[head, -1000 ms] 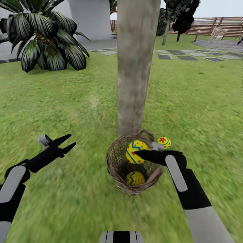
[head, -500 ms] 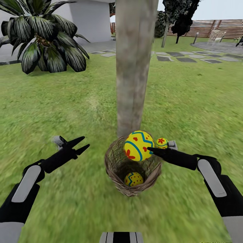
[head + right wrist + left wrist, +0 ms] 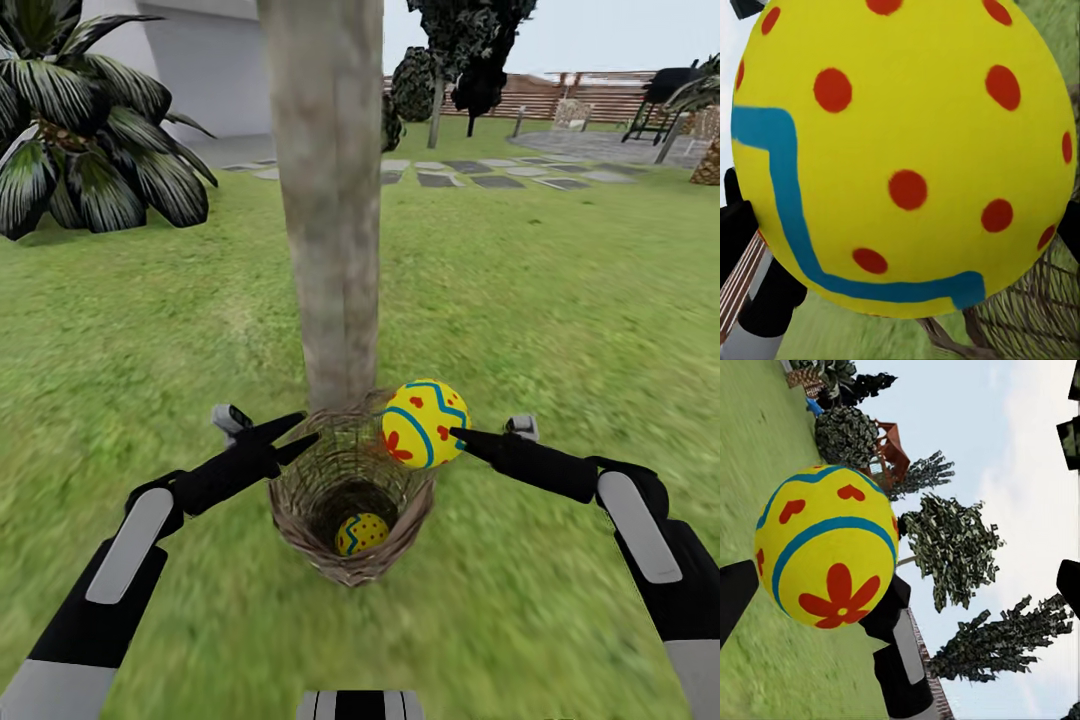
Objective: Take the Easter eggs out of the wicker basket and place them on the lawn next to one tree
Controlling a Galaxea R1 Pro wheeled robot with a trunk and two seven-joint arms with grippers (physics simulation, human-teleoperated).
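The wicker basket [image 3: 350, 505] serves as the reference point; it stands on the lawn [image 3: 560, 300] with its far rim touching the foot of the tree [image 3: 330, 200]. To the left of the basket, the left gripper [image 3: 295, 436] hovers just beside the rim with its fingers wide open and nothing between them; over the last second it has closed in on the basket from well out on the grass. Inside the basket, one Easter egg [image 3: 361, 533] lies at the bottom. At the basket's right rim, a second egg [image 3: 425, 423], marked with blue bands and red flower shapes, is raised above the rim and held by the right gripper [image 3: 458, 436], whose fingers bear on its side; the right wrist view shows the egg [image 3: 904, 154] filling the space between the fingers. A second ago this egg sat lower, within the basket mouth, so it has been lifted clear. The third egg, visible earlier on the grass behind the basket near the trunk, cannot be located now and is probably hidden behind the raised egg. Assessment: one egg appears placed, one is in transit, one remains in the basket. The held egg needs only a short carry to grass beside the trunk.
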